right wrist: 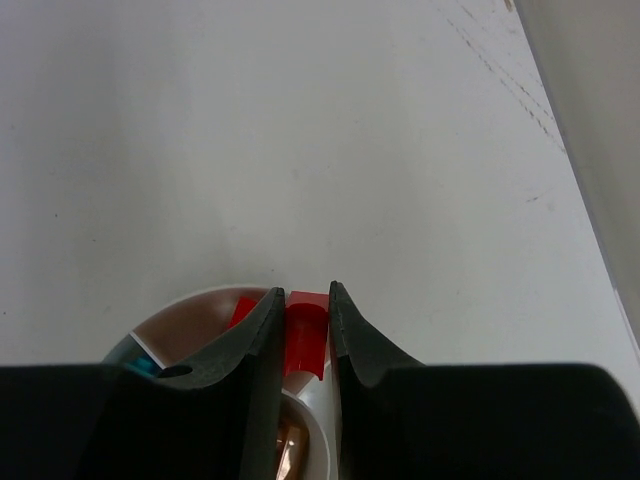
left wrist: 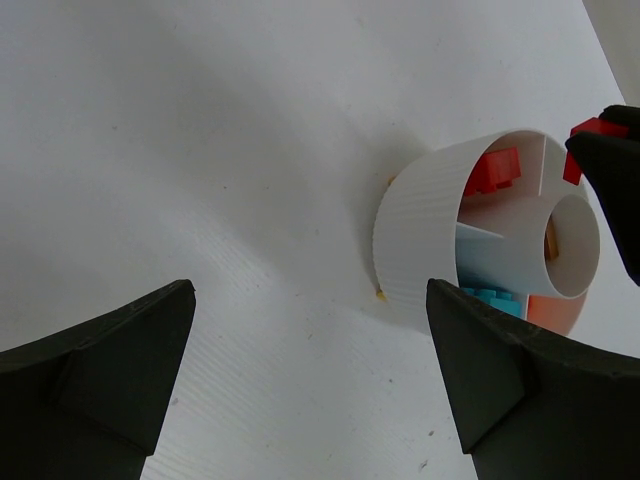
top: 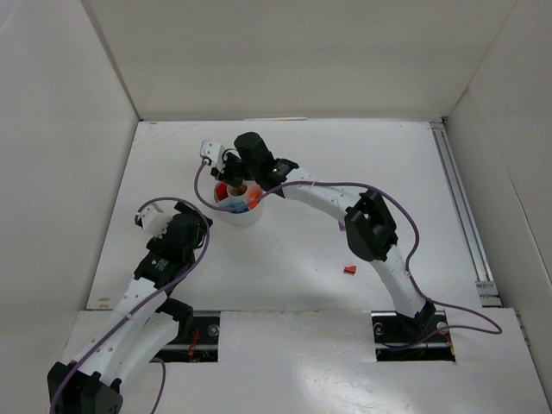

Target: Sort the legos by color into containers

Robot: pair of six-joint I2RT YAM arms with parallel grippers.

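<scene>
Now right fingers (right wrist: pixel 255 350) pinch a red brick (right wrist: pixel 306 335) just over the dish (left wrist: pixel 415 240), left fingers (left wrist: pixel 110 370) spread empty nearby — let go off-centre and it may clip a divider (left wrist: pixel 480 232) into the wrong wedge.

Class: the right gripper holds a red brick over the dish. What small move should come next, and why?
Probably open the right gripper and let the held red brick fall: it hangs over the white dish, right beside the wedge that already holds red bricks.
</scene>
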